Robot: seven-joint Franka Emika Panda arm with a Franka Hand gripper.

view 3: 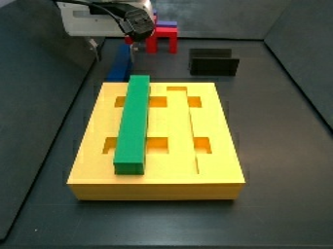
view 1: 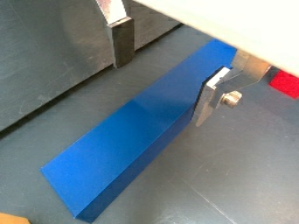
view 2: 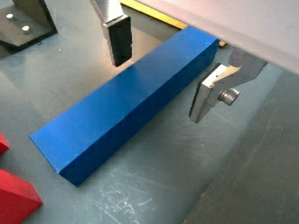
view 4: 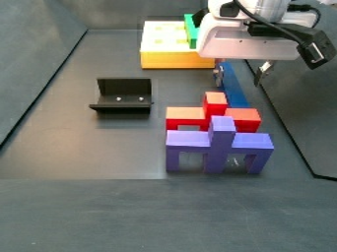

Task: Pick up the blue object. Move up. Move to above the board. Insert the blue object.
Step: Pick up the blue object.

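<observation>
The blue object (view 2: 122, 109) is a long dark-blue bar lying flat on the grey floor; it also shows in a wrist view (view 1: 135, 144) and in both side views (view 3: 120, 66) (view 4: 237, 91). My gripper (view 2: 162, 70) is open and low over the middle of the bar, with one finger (view 2: 117, 39) on each long side and a gap to the bar; it shows likewise in a wrist view (view 1: 163, 68). In one side view the gripper (view 3: 131, 34) (view 4: 246, 61) is beyond the board's far end. The yellow board (view 3: 221, 146) (view 4: 165, 57) carries a green bar (view 3: 131, 122) in a groove.
The fixture (view 4: 122, 95) (view 3: 212, 61) (view 2: 24, 22) stands on the floor beside the bar. A red object (view 4: 211, 110) (view 3: 163, 37) (view 2: 14, 197) and a purple-blue piece (view 4: 218, 148) sit close to one end of the bar. The board's yellow edge (view 2: 146, 10) lies just past the gripper.
</observation>
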